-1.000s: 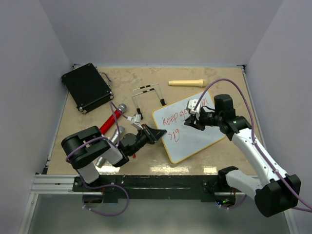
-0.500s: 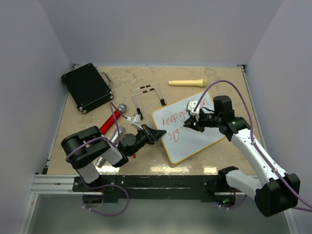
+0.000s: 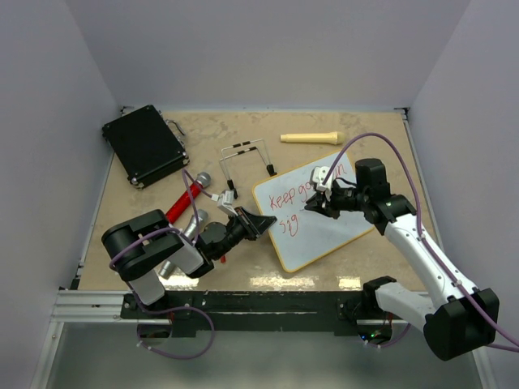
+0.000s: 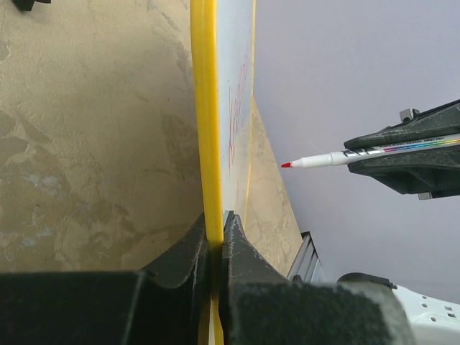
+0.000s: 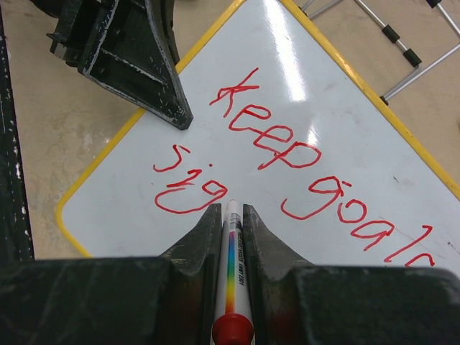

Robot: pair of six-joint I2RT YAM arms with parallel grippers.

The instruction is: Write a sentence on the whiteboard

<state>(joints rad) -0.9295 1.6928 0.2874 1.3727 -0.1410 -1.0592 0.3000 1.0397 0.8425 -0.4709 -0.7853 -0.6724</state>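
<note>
Tan table (image 3: 212,134) carries the whiteboard (image 3: 324,233), right of centre in the top view, its left edge pinched by our left claw (image 4: 213,233). Our right claw (image 5: 231,213) clamps the marker (image 5: 231,251), tip seemingly clear. We judge the sentence (image 5: 287,152) midway at "sig"; next, lower beside the g.

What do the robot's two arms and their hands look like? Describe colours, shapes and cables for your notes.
The left arm and right arm both have white links joined by rounded black joints, with a purple cable looping loosely along each. The left hand and right hand are black, each with two wedge-shaped fingers, scuffed pale along the edges.
</note>
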